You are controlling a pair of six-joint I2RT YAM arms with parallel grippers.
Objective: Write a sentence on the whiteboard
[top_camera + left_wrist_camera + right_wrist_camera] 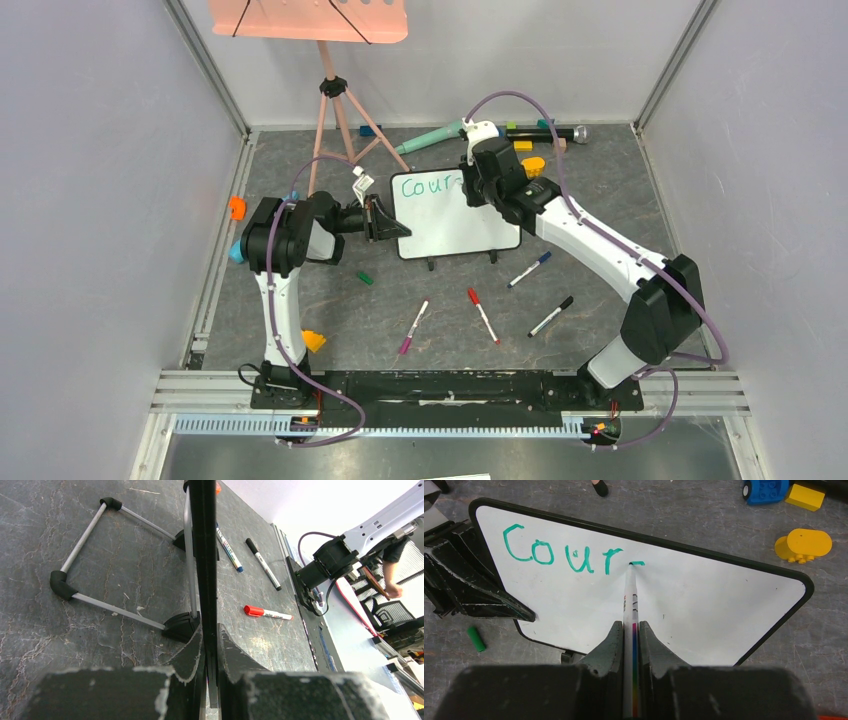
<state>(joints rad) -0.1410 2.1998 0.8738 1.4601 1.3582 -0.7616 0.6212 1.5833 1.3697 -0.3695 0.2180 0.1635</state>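
- Right now the right pincer [632, 630] is clenched on a marker [629, 592]. The tip touches the whiteboard [714, 610] just past the teal letters "Cour" of the sentence [559, 555], where a short dash of the next letter shows.
- The left pincer [210, 640] grasps the board's left edge between its two fingers. The board stands propped at a slant on its small feet, mid-table between the two arms.
- Too much pressure from the tip could tip the board back or twist it in the left grip, because it is clamped at one edge only and the writing is well to the right of that clamp.
- Too little pressure, or a lifted tip, would leave gaps in the stroke and a letter nobody can read.
- The letters are large and the first line is already near the middle of the board, so the word may run out of room before the right rim.
- The marker is held far back on its barrel, so it could slide or pivot between the fingers and make the line wobble.
- A green cap [475, 638] lies loose beside the board's lower left corner, and an arm sweeping low could knock it away.
- The table [330, 320] is a dark grey, stone-patterned mat. A red pen [483, 315], a blue pen [529, 269], a black pen [551, 316] and a pink pen [413, 328] lie on it in front of the board.
- A yellow block [804, 545] and other toys lie behind the board. A pink tray on a tripod [310, 20] stands at the back left, and plain grey walls [100, 150] enclose the space.
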